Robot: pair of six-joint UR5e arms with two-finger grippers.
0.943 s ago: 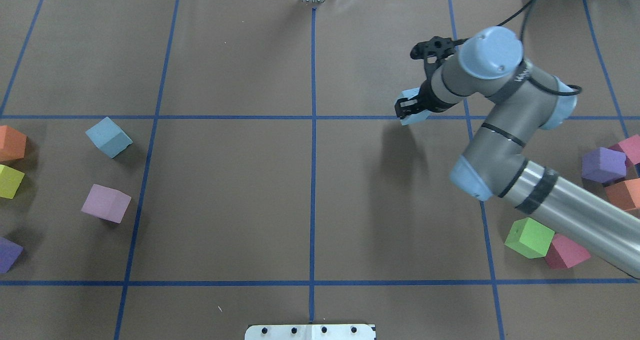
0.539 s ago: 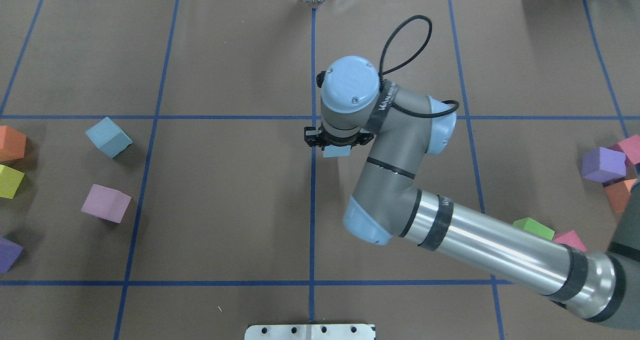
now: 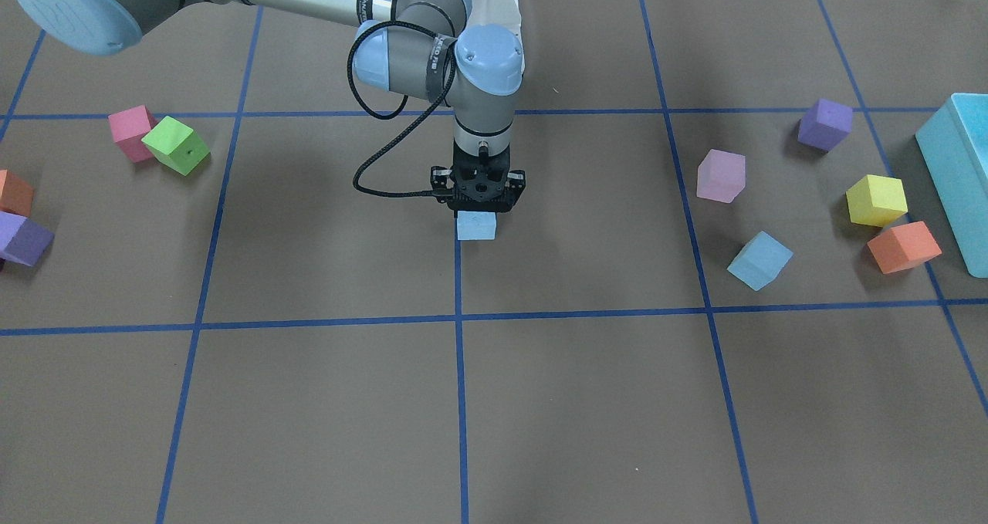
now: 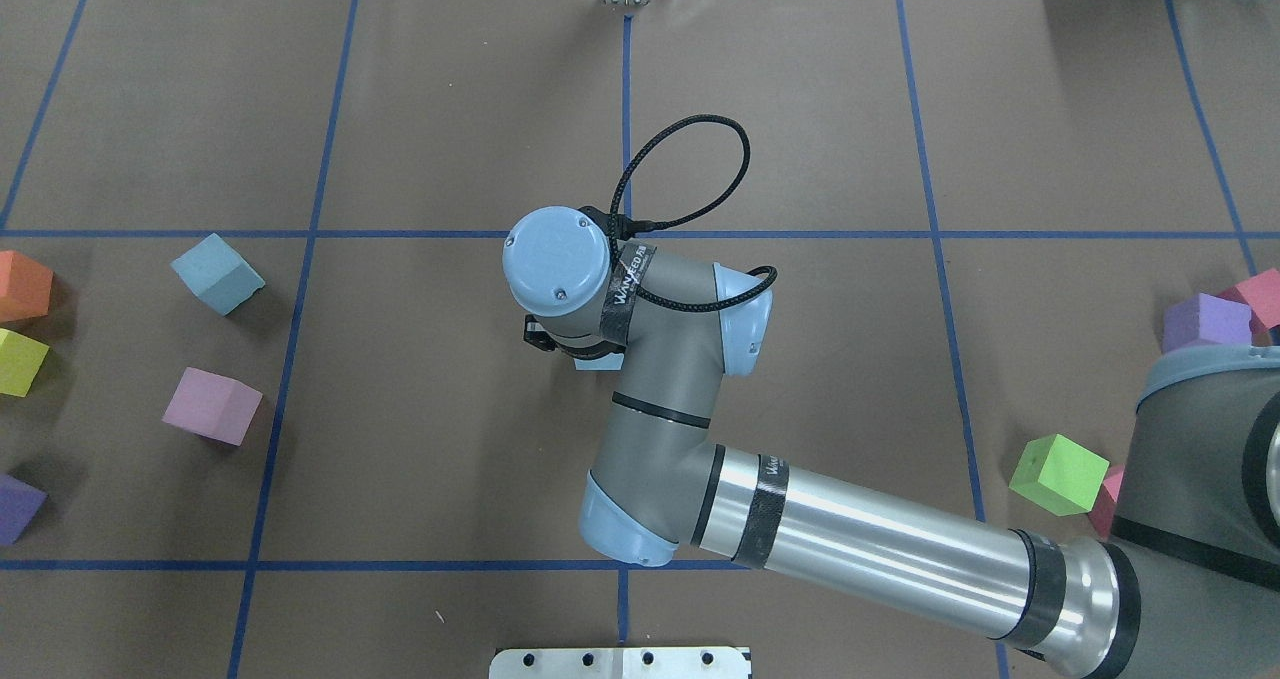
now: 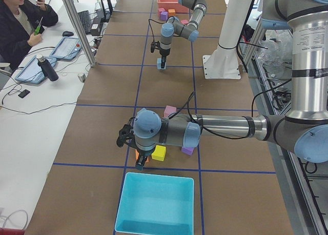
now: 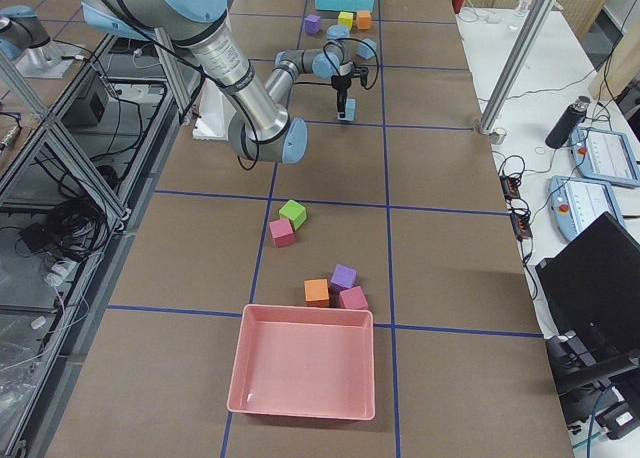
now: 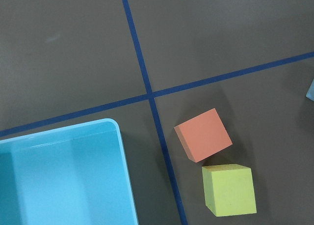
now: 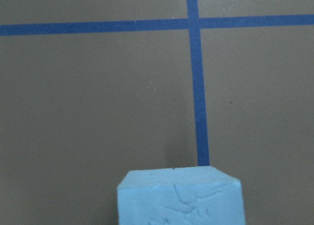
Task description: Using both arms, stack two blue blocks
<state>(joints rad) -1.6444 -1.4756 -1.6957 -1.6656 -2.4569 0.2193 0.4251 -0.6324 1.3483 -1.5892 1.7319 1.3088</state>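
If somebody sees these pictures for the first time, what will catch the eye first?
The long right arm reaches to the middle of the scene, its claw holding a pale blue block at the centre tape line. The second blue block lies loose on the robot's left side, near a big teal box.

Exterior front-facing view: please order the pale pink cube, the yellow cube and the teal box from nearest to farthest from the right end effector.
1. Pale pink cube, view's right of centre.
2. Yellow cube, further right.
3. Teal box, at the right edge.
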